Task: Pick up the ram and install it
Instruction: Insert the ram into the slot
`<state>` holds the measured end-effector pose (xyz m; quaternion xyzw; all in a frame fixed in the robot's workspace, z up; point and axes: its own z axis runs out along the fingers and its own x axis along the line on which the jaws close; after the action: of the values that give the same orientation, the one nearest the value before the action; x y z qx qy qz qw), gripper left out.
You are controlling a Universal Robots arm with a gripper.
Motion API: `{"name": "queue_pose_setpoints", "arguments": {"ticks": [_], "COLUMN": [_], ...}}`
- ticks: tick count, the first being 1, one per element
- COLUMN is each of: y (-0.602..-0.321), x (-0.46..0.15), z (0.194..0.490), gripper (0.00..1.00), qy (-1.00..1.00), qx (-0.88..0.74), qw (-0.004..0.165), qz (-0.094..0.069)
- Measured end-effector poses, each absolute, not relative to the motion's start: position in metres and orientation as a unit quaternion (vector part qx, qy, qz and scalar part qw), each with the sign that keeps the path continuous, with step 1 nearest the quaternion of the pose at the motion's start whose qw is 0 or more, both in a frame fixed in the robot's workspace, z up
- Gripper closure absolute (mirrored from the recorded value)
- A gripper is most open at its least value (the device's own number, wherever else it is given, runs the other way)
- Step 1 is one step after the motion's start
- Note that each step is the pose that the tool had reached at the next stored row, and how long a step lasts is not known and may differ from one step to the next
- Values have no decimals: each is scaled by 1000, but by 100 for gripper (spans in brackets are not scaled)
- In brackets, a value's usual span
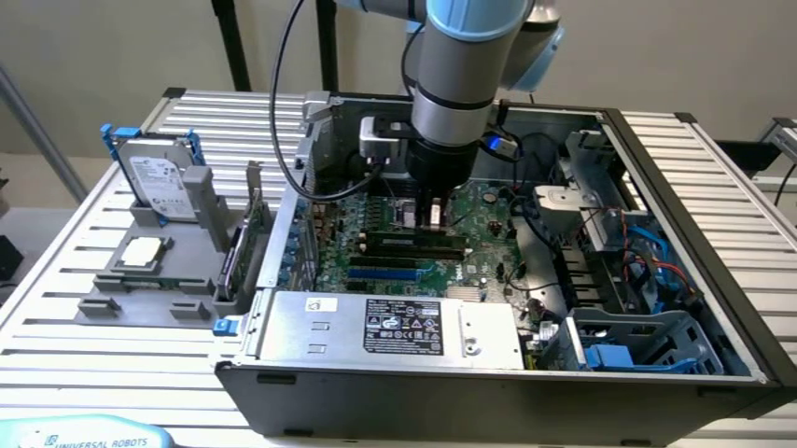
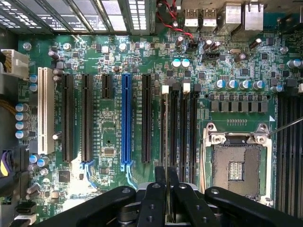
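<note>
A dark open computer case (image 1: 697, 233) is seen lying on a slatted table (image 1: 75, 345), with the arm reaching down into it from above. Inside, the green motherboard (image 2: 113, 137) is spread under the wrist, its expansion slots and the blue slot (image 2: 126, 120) running parallel to the black memory slots (image 2: 187, 127); the empty processor socket (image 2: 236, 165) is placed just beside those memory slots.

The gripper (image 1: 432, 217) is held low over the memory slots. In the wrist view the gripper (image 2: 166, 182) is seen with its jaws drawn nearly together on the ram (image 2: 164, 132), which appears as a thin edge-on strip running straight out from between the fingertips. The ram's long axis is laid along the slot with the white latch (image 2: 164, 89) at its far end, directly below the jaws and not off to either side. Whether the stick is already seated in that slot cannot be told.
</note>
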<state>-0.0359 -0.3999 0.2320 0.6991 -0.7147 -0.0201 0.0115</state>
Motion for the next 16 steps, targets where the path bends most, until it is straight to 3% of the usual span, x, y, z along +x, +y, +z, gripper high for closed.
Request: {"name": "queue_pose_setpoints", "arguments": {"ticks": [16], "y": [-399], "x": [-37], "z": [230], "gripper": [87], "qy": [-717], "qx": [696], "qw": [13], "qz": [-18]}}
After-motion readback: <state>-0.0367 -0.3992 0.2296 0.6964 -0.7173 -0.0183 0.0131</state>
